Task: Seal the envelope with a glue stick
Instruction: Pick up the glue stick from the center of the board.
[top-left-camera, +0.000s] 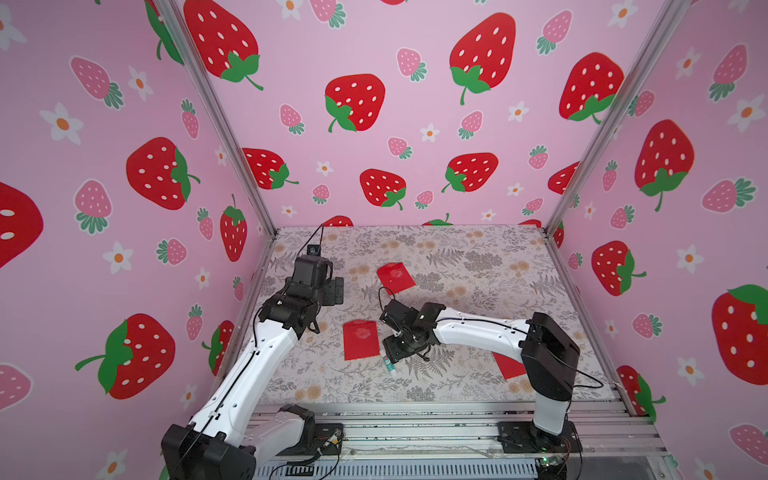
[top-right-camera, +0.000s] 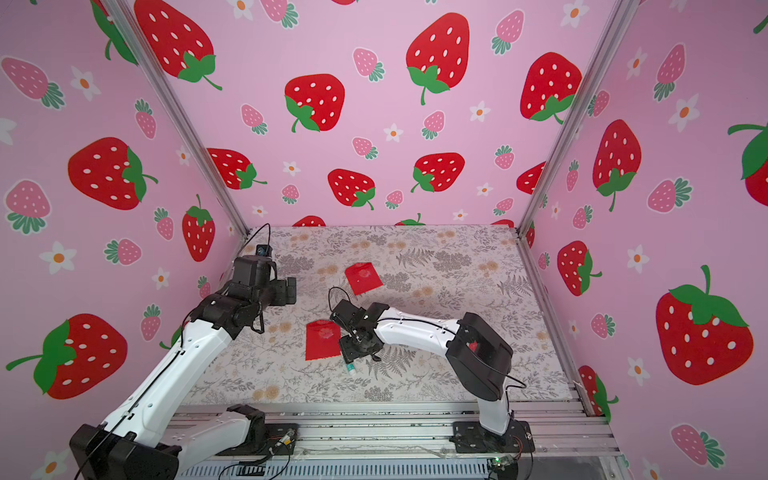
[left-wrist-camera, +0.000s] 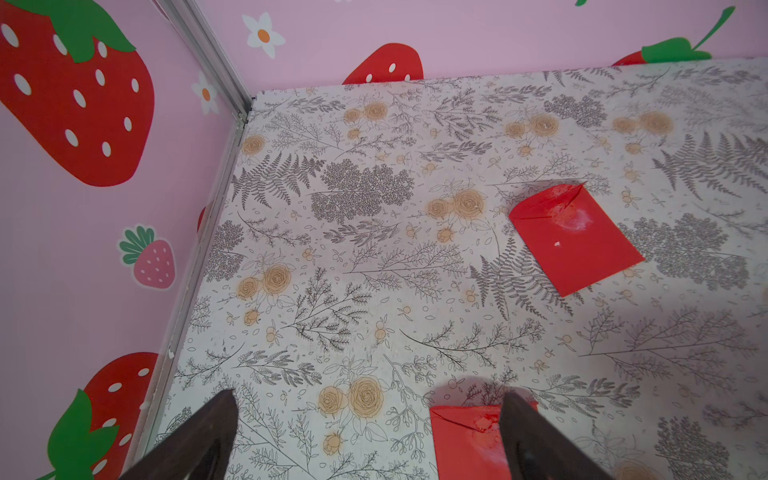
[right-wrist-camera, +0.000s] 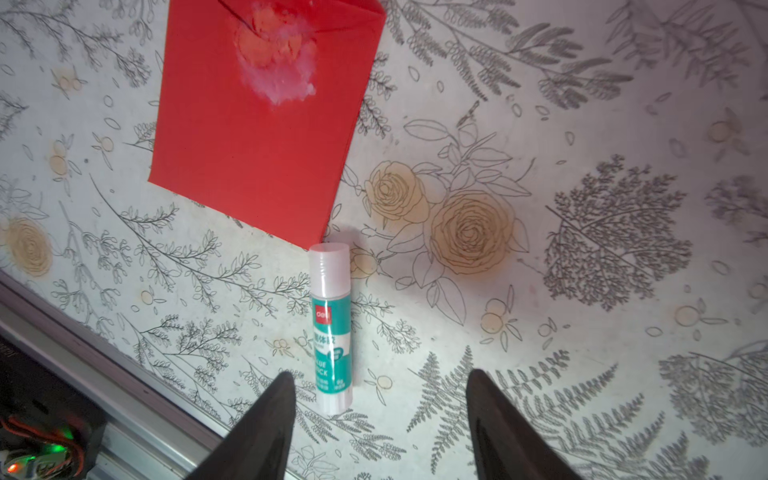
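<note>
The glue stick (right-wrist-camera: 331, 328), a white tube with a teal label, lies flat on the floral table (top-left-camera: 457, 257) by a corner of the nearest red envelope (right-wrist-camera: 266, 124). That envelope (top-left-camera: 360, 340) has a whitish smear near its flap. My right gripper (right-wrist-camera: 380, 374) hovers just above the glue stick (top-left-camera: 389, 365), open; the stick's bottom end lies between the fingers, close to one finger (right-wrist-camera: 274, 407), not gripped. My left gripper (left-wrist-camera: 368, 394) is open and empty, held above the table's left side (top-left-camera: 336, 289), over the same envelope's edge (left-wrist-camera: 465, 444).
A second red envelope (top-left-camera: 395, 274) lies farther back at the middle. A third (top-left-camera: 509, 365) is partly hidden under the right arm. Pink strawberry walls close in the left, back and right sides. An aluminium rail (top-left-camera: 415, 419) runs along the front edge.
</note>
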